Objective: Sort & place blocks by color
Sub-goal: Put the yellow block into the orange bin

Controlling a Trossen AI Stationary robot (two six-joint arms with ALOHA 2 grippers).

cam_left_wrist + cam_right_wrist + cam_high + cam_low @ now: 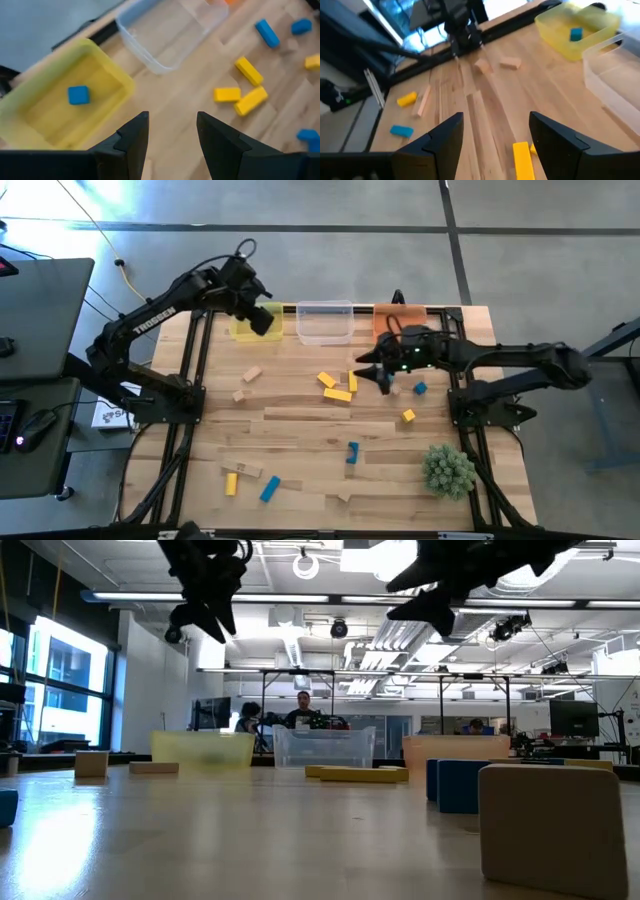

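Note:
Small wooden blocks lie scattered on the table: three yellow bars (338,388) near the middle, blue ones (352,452) (270,488) (420,388), and tan ones (252,373) (243,470). One blue cube (78,94) lies on the floor of the yellow bin (240,328). My left gripper (172,130) hangs open and empty in the air beside that bin's near right corner (262,320). My right gripper (495,130) is open and empty too. It hovers above the table near the yellow bars (368,370), with a yellow bar (521,159) below its fingers.
A clear bin (325,323) and an orange bin (385,315) stand beside the yellow one along the far edge. A spiky green plant ball (448,470) sits at the near right corner. Black frame rails (190,380) run along both table sides. People show in the room behind.

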